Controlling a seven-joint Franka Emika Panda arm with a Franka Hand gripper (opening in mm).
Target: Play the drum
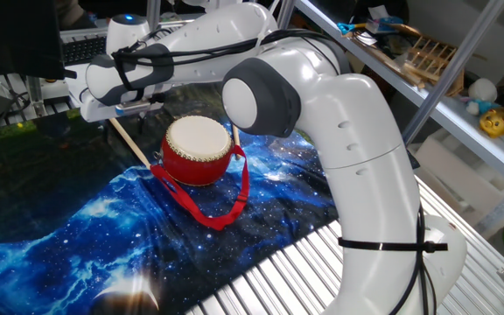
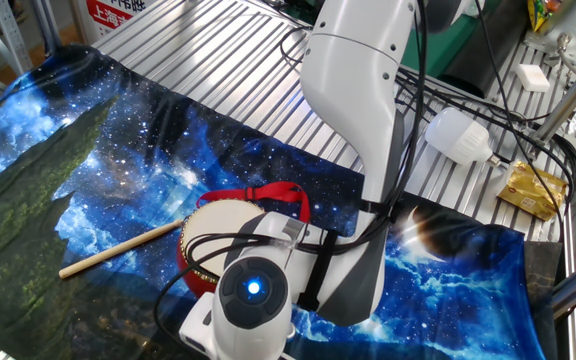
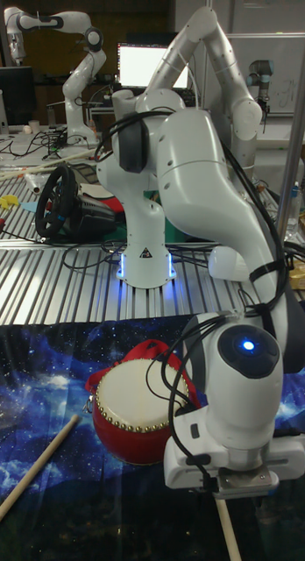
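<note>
The drum (image 1: 198, 150) has a glossy red body and a cream skin top, and it stands on the starry blue cloth (image 1: 103, 227). Its red ribbon strap (image 1: 220, 210) loops out toward the front. The drum (image 3: 133, 412) also shows in the tall view, half behind the arm's hand. My gripper (image 1: 132, 107) hangs just left of and beyond the drum, over the far end of a thin wooden stick (image 1: 132, 143) that slants down to the drum's base. That stick (image 3: 229, 531) pokes out from under the gripper (image 3: 244, 485). The fingers are too hidden to read. In the other fixed view the hand covers most of the drum (image 2: 200, 222).
A second wooden stick (image 2: 118, 250) lies on the cloth beside the drum (image 1: 234, 129). Ribbed metal tabletop (image 2: 218, 70) surrounds the cloth. A white bulb-shaped object (image 2: 456, 135) and a yellow packet (image 2: 530, 190) sit near the arm's base. Shelving (image 1: 444, 96) stands to the right.
</note>
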